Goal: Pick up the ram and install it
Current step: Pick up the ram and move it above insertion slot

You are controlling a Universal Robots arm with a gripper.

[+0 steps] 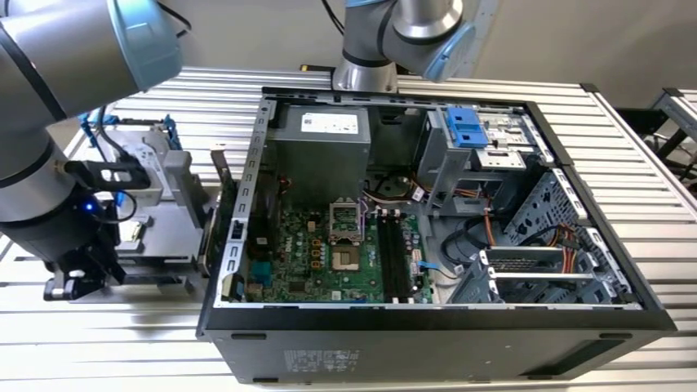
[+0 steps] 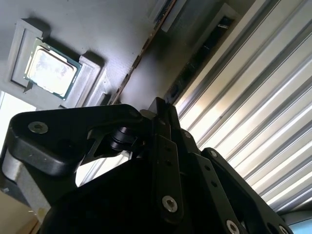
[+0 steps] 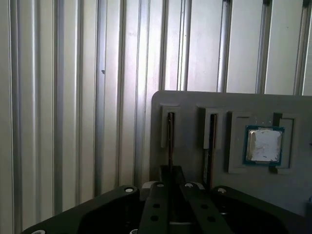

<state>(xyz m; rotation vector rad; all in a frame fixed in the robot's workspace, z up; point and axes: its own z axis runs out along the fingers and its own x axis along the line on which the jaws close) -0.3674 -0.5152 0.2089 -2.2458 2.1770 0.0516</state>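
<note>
The gripper (image 3: 171, 171) is lined up with the ram (image 3: 170, 139), which is stood on edge in a slot of the grey holder (image 3: 190, 100); whether it is pinched cannot be told. A second stick (image 3: 211, 146) and a processor (image 3: 263, 145) are seated alongside.

Part of the ram (image 3: 171, 139) is hidden behind the pincer (image 3: 170, 171). In the exterior view, at nine o'clock, the arm (image 1: 44, 163) partly covers the tray (image 1: 166, 167).
</note>
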